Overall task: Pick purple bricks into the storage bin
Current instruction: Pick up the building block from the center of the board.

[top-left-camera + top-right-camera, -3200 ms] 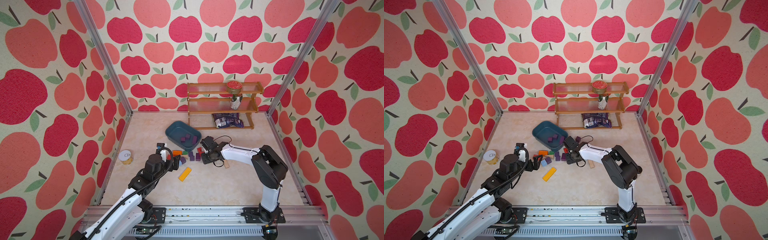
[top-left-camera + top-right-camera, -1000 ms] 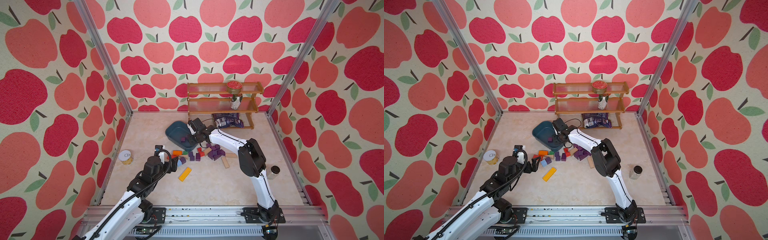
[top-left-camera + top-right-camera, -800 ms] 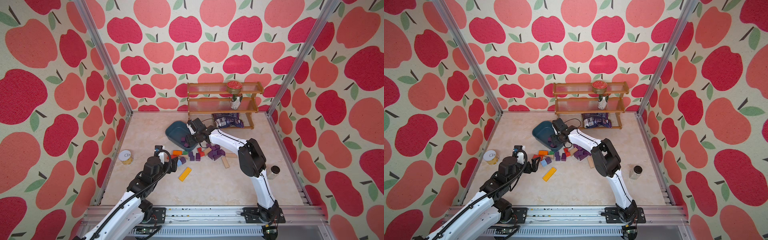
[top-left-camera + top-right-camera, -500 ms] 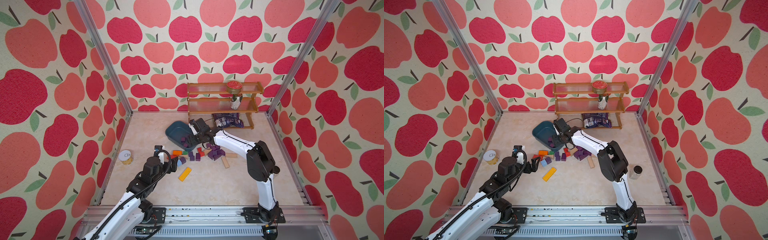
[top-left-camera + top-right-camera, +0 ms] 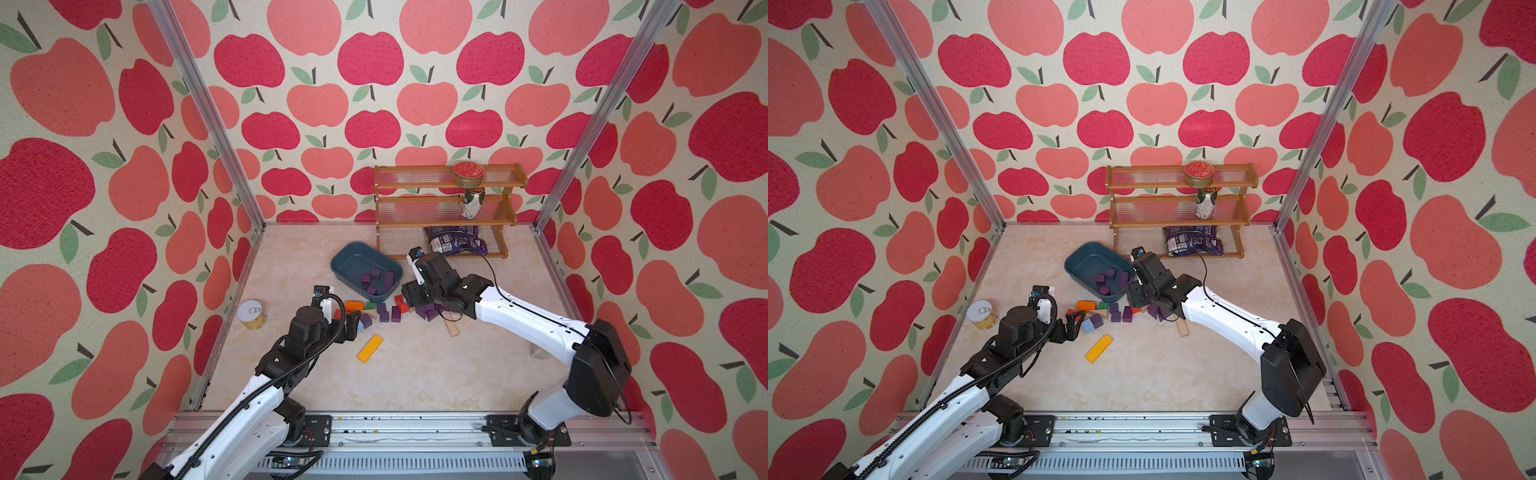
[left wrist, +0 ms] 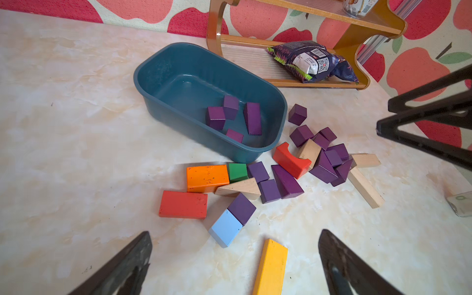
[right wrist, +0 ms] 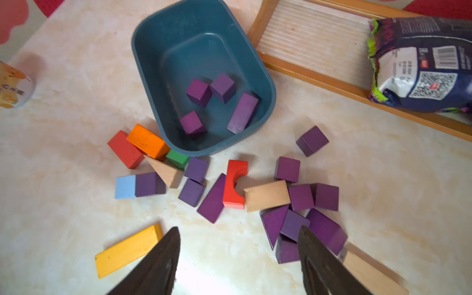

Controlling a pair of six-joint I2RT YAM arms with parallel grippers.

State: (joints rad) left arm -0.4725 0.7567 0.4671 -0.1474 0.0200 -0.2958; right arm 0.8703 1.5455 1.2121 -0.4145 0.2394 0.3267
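In both top views, your right gripper (image 5: 409, 296) hung just beside the near end of the storage bin (image 5: 345, 255), above the loose purple bricks (image 5: 395, 314). It was probably placed there to reach the next one. Your left gripper (image 5: 353, 326) hung well above the table beside the coloured blocks, out of the right arm's way. A wooden rack (image 5: 446, 208) stood behind the bin, and a tin can (image 5: 252, 314) stood well apart on the left.

In the left wrist view, four purple bricks (image 6: 231, 115) lay inside the bin (image 6: 143, 84). Many more lay on the table just outside its rim, mixed with a red arch block (image 6: 291, 159). The left fingers (image 6: 143, 245) were spread wide with nothing gripped. A yellow block (image 6: 270, 265) lay between them.

In the right wrist view, the right fingers (image 7: 171, 245) stood apart and empty over a tight cluster of purple bricks (image 7: 301, 219). A tan block (image 7: 267, 195) touched that cluster, so you would likely have needed to pick from its free edge.
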